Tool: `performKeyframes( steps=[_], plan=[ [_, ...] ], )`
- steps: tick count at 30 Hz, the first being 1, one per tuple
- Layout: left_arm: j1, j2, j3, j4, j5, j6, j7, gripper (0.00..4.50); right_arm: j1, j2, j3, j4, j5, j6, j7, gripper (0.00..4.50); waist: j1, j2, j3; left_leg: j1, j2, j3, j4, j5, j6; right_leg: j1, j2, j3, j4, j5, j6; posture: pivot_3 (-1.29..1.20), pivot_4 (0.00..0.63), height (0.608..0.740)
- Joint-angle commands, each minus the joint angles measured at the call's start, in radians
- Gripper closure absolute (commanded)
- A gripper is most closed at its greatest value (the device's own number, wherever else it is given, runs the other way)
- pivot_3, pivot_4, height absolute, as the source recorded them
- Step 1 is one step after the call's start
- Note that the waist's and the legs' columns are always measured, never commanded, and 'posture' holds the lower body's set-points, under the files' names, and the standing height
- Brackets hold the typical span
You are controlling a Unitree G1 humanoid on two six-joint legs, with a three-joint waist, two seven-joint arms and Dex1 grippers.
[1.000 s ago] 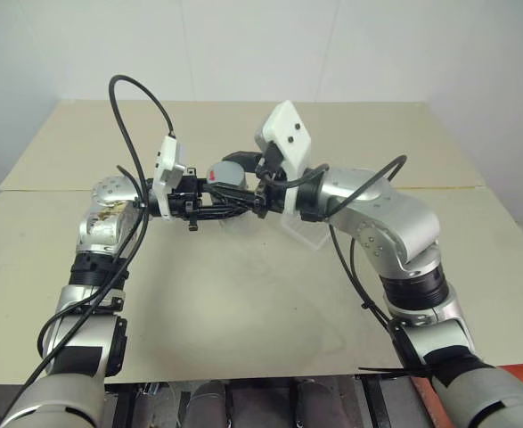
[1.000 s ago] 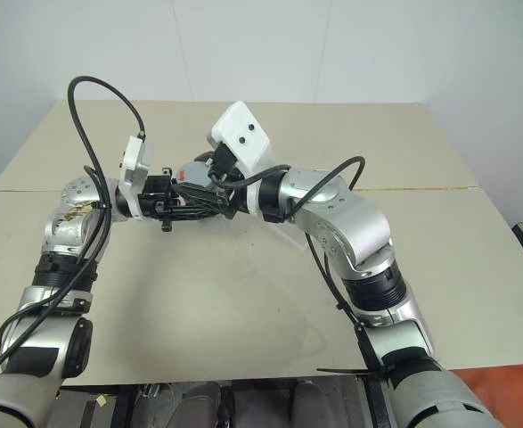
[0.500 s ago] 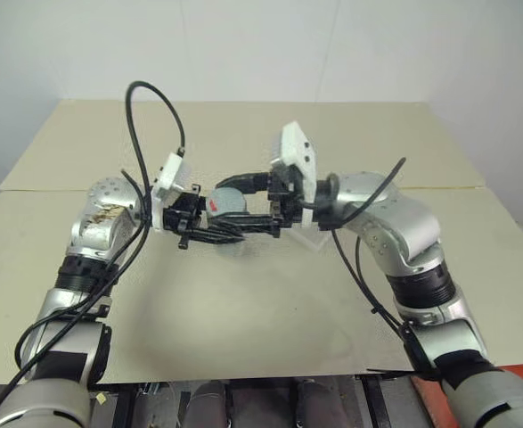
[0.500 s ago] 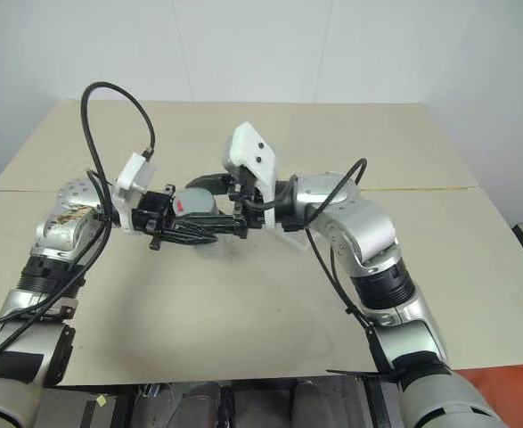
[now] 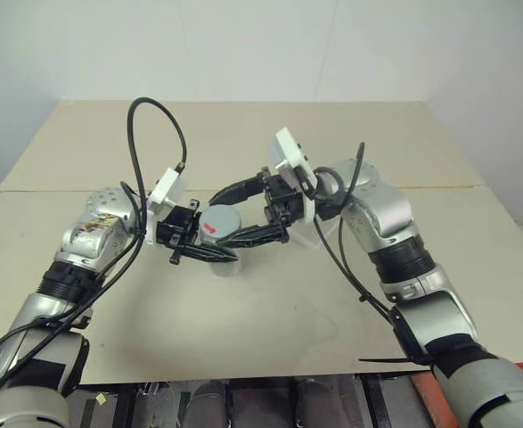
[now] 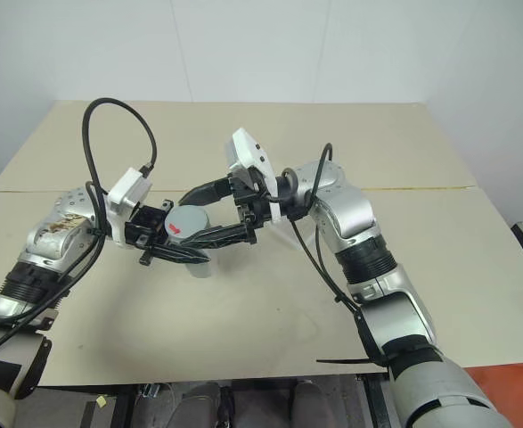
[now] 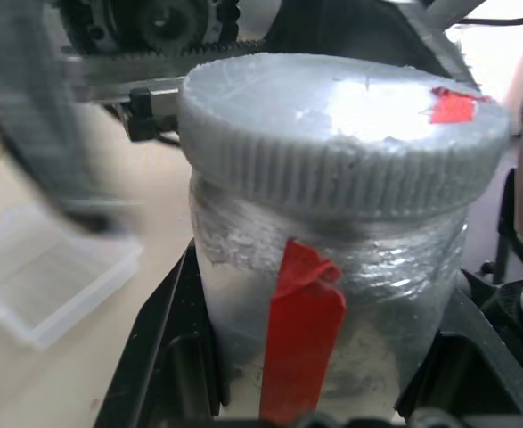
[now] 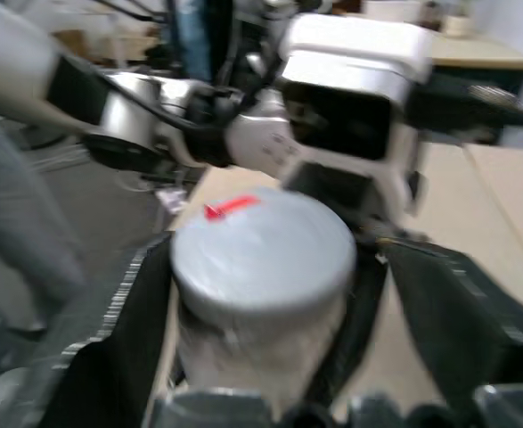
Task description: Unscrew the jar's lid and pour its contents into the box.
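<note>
Left wrist view is showing the jar [image 7: 328, 294] upright between the left claw's [image 5: 209, 247] black fingers, which are clenching its body just under the ribbed lid [image 7: 341, 134]; the lid is sitting fully on, its red mark facing up. From the head cameras the jar is hanging above the bench [image 5: 243, 312], between the two arms at mid-scene, while the clear box [image 7: 52, 281] is lying on the bench near and below it. The right claw [image 6: 206, 214] is standing wide apart, one finger on each side of the lid and not pinching it. In my judgement the step in hand is getting a grip on the lid to turn it off. To do that well, the right fingers should be closing squarely on the ribbed rim, level with it and centred, while the left grip is holding the body firm so the jar is not spinning along. Both forearms are reaching inward across the bench, the left claw pointing toward the right and the right claw pointing toward the left, roughly level, meeting at the jar.
</note>
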State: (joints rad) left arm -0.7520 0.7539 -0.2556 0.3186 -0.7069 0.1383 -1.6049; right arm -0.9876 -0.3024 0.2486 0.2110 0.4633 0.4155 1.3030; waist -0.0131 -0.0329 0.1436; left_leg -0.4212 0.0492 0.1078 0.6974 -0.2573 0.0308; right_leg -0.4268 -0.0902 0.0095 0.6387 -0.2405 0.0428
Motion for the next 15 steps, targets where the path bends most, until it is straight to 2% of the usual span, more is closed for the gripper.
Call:
performKeyframes(
  steps=[1, 6, 9, 15],
  plan=[
    [0.003, -0.030, 0.094, 0.009, 0.027, 0.008, 0.047, 2.57, 0.034, -0.009, -0.078, -0.081, 0.006, 0.002, -0.090, 0.06, 0.002, 0.000, 0.000, 0.000, 0.000, 0.000, 0.000, 0.000, 0.000, 0.000, 0.000, 0.000, 0.000, 0.000, 0.000, 0.00, 0.150, 0.740],
    [0.036, -0.053, 0.163, -0.005, 0.055, 0.066, 0.117, 2.57, 0.146, -0.036, -0.142, -0.272, 0.007, 0.035, -0.244, 0.06, 0.000, 0.000, 0.000, -0.001, 0.000, 0.000, 0.000, 0.000, 0.000, 0.000, -0.001, 0.000, 0.000, 0.000, 0.000, 0.00, 0.150, 0.740],
    [0.044, -0.055, 0.172, -0.011, 0.082, 0.086, 0.126, 2.57, 0.194, -0.014, -0.167, -0.418, 0.011, 0.139, -0.419, 0.06, -0.001, 0.000, 0.000, -0.001, 0.000, 0.000, 0.000, 0.000, 0.000, -0.001, -0.001, 0.000, 0.001, 0.000, 0.000, 0.00, 0.150, 0.740],
    [0.027, -0.096, 0.184, 0.004, 0.137, 0.091, 0.154, 2.57, 0.238, 0.024, -0.132, -0.598, 0.039, 0.232, -0.543, 0.06, -0.001, 0.000, 0.000, 0.000, 0.000, 0.000, 0.000, 0.000, 0.001, -0.001, 0.000, 0.000, 0.001, 0.000, 0.000, 0.00, 0.150, 0.740]
  ],
)
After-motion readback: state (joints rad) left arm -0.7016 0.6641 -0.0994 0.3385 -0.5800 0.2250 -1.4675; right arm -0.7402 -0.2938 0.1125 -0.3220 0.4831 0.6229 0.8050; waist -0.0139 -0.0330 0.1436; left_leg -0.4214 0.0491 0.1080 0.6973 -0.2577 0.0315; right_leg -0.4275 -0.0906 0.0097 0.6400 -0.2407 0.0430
